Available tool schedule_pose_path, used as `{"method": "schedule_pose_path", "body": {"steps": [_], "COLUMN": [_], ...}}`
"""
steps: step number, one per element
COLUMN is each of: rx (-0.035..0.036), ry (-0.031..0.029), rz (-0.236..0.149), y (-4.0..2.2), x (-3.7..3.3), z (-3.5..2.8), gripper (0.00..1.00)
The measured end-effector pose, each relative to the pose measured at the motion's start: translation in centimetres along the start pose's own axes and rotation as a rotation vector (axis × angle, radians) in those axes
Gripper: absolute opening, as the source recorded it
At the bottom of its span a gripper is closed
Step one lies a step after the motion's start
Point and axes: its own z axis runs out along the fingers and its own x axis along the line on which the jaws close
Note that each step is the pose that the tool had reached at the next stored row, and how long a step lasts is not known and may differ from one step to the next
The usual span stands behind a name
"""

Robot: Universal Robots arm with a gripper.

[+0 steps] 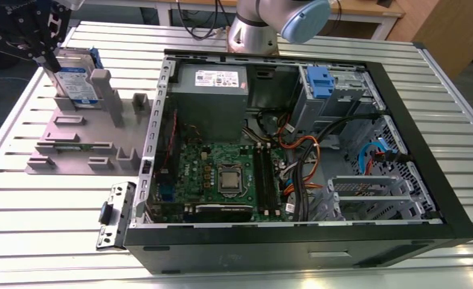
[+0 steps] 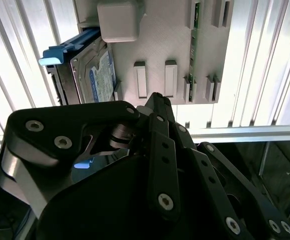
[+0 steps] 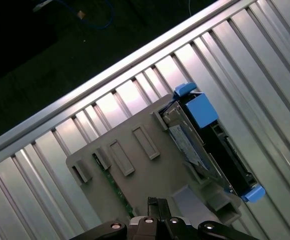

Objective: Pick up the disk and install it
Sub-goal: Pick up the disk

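The silver, blue-bracketed disk (image 1: 74, 83) stands uninstalled in its grey plastic holder (image 1: 75, 138); black pincer (image 1: 50, 60) poised at its top, whether apart or together unclear

1. A ribbed aluminium table (image 1: 43, 241) of long slats gleamed under bright light.
2. Wooden furniture (image 1: 449, 30) stood beyond it at the exterior view's right.
3. The floor (image 3: 44, 60) beside it lay dark, a blue cable (image 3: 92, 22) on it.

I work in what looks like a robotics lab: my surface (image 1: 51, 241) is ribbed aluminium profile, an opened computer case (image 1: 438, 174) lies on it with motherboard (image 1: 220, 162) and cables (image 1: 296, 144) bared beside a grey holding fixture (image 1: 75, 129), and wooden desks (image 1: 357, 9) stand behind.
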Motion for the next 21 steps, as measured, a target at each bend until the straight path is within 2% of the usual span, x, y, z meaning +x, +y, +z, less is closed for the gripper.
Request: {"method": "schedule_pose_path", "body": {"steps": [21], "rx": [-0.0001], "ry": [0.0012], "rz": [-0.017], "y": [0.0], "x": [0.0], "z": [0.0], "gripper": [0.1]}}
